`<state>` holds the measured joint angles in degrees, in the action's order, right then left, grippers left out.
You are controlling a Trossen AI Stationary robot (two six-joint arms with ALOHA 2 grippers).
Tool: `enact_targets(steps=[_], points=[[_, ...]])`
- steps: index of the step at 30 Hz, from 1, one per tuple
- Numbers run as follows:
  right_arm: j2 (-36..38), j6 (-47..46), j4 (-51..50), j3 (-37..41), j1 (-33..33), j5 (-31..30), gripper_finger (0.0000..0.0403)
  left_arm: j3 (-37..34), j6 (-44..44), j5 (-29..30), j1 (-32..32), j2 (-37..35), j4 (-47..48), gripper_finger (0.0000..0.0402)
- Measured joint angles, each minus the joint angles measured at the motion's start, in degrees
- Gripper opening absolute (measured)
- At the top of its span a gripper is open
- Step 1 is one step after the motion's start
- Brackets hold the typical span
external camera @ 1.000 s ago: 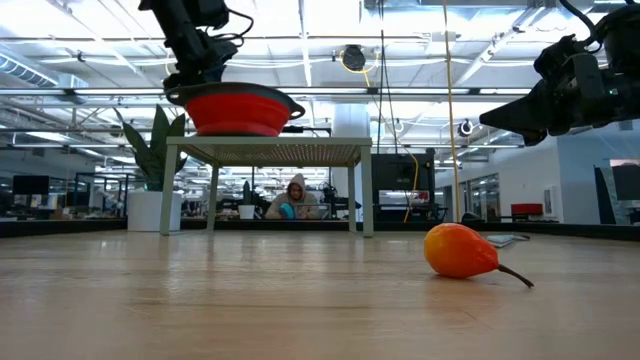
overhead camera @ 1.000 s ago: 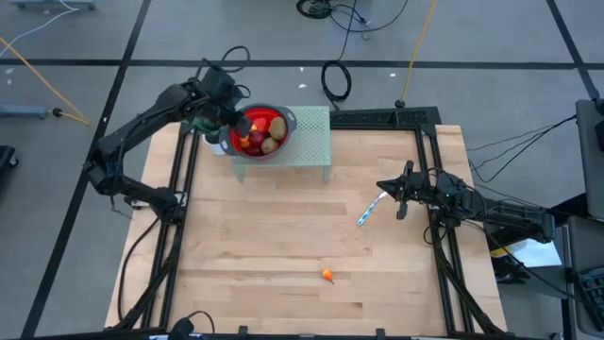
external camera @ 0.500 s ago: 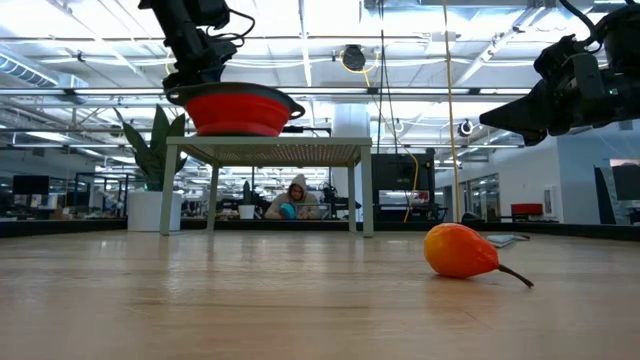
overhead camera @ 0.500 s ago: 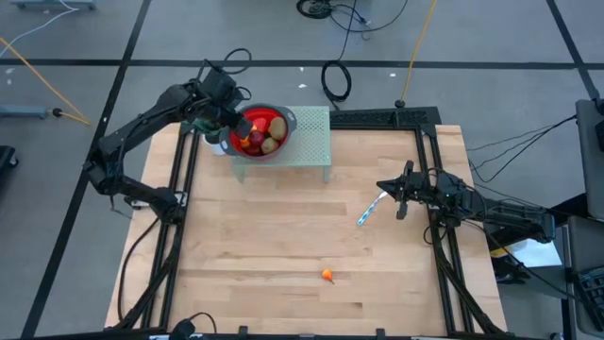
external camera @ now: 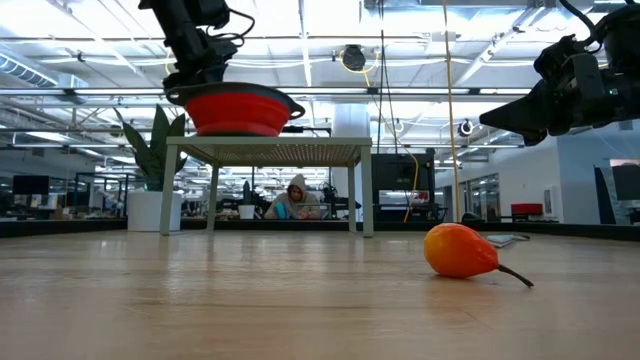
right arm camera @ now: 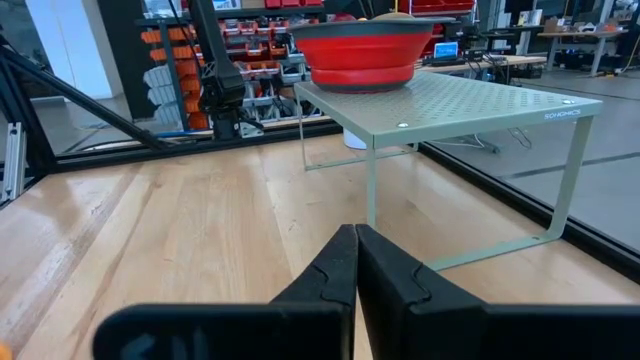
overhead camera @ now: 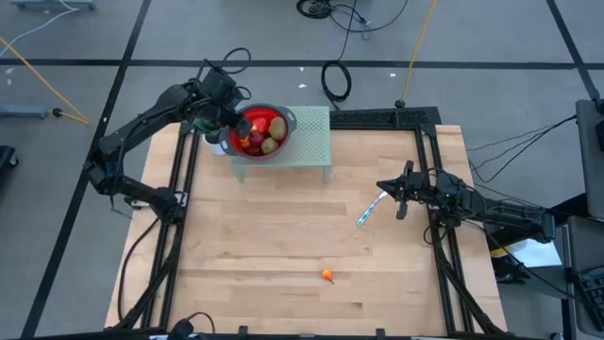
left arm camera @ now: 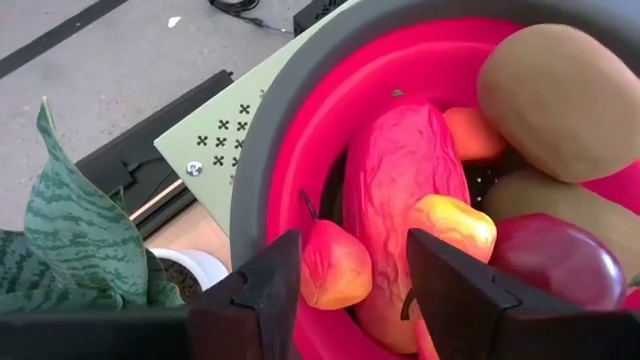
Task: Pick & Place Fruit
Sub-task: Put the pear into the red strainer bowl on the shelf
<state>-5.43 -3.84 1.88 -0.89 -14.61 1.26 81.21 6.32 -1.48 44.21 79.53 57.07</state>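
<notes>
Currently the fruit (left arm camera: pixel 420 190) lies piled in the red bowl (overhead camera: pixel 257 132): a long red piece, brownish ovals, a dark red round one and small orange pieces. One small orange piece (left arm camera: pixel 333 266) sits between the left claw (left arm camera: pixel 350 290) fingers, which stand apart, not gripping it. The bowl rests on a pale green perforated stand (overhead camera: pixel 311 142) on the counter (overhead camera: pixel 283 236). An orange pear (external camera: pixel 460 250) lies alone, well away from both claws. The right claw (right arm camera: pixel 355 262), fingers pressed together, hovers just beside a blue-and-white stick (overhead camera: pixel 369 209).
</notes>
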Motion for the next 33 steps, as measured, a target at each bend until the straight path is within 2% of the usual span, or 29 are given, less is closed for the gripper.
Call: enact_targets(steps=[6,12,17,23,30,33], points=[[0.0,-0.2,0.0,0.0,0.0,0.0,0.0,2.4,0.5,0.0,0.0,-0.1,-0.1,0.019],[0.0,-7.4,0.3,0.0,0.0,0.2,0.0,6.6,0.7,0.0,-2.5,-2.9,-0.4,0.0171],[0.0,-12.2,0.4,0.0,0.0,0.3,0.0,7.2,3.7,0.0,-6.5,-6.9,-0.5,0.0135],[0.0,-17.1,0.6,0.0,0.0,0.3,0.0,7.3,11.3,0.2,-13.0,-11.7,-0.6,0.0082],[0.0,-22.0,0.7,0.0,0.0,0.3,0.0003,7.3,13.7,4.5,-22.3,-16.0,-0.8,0.0012],[0.0,-24.2,0.8,0.0,0.0,0.5,0.0004,7.2,14.9,5.3,-25.7,-17.6,-0.9,0.0006]])
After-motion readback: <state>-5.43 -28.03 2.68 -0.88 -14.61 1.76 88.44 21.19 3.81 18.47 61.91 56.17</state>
